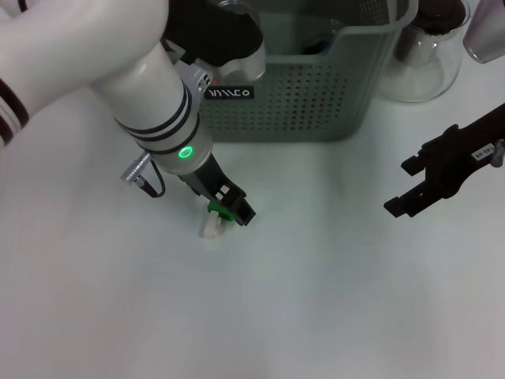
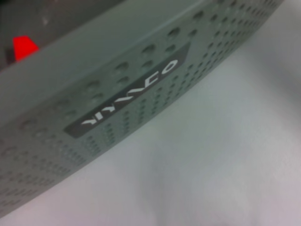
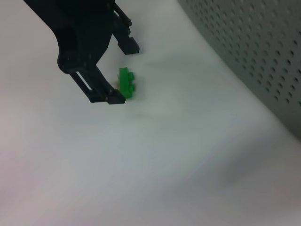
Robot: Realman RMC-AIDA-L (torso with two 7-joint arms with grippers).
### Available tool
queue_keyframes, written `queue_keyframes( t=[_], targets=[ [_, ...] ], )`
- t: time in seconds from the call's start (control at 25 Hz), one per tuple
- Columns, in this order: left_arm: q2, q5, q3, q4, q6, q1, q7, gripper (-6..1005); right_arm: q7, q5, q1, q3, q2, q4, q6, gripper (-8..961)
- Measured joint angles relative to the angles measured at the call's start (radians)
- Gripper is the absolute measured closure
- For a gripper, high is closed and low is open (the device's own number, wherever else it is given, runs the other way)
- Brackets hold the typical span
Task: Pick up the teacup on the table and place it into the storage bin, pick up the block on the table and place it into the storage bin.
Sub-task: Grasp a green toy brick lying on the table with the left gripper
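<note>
A small green and white block [image 1: 213, 215] lies on the white table in front of the storage bin [image 1: 316, 103]. My left gripper [image 1: 227, 207] is down at the block. In the right wrist view the left gripper [image 3: 124, 74] stands open, with the green block [image 3: 126, 84] between its fingertips, close to one finger [image 3: 113, 98]. The bin's perforated wall and black label fill the left wrist view [image 2: 127, 94]. My right gripper [image 1: 400, 187] hovers open and empty at the right. The teacup is out of view.
A clear glass jug [image 1: 426, 55] with a dark top stands to the right of the bin, and a pale object [image 1: 485, 31] sits at the far right corner. Something red [image 2: 23, 47] shows inside the bin. The bin wall [image 3: 254, 52] is close to the block.
</note>
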Motion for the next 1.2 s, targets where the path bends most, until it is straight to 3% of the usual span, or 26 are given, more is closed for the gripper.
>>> queue_keyframes(
  t=[0.84, 1.08, 1.2],
  targets=[
    [0.0, 0.001, 0.012, -0.044, -0.04, -0.002, 0.0, 190, 0.0, 0.0, 0.0, 0.0, 0.001, 0.003, 0.014, 42],
    [0.0, 0.001, 0.012, -0.055, -0.051, -0.004, 0.0, 315, 0.0, 0.0, 0.0, 0.0, 0.001, 0.003, 0.021, 42],
    [0.0, 0.001, 0.012, -0.056, -0.052, -0.004, 0.0, 313, 0.0, 0.0, 0.0, 0.0, 0.001, 0.003, 0.022, 42]
  ],
)
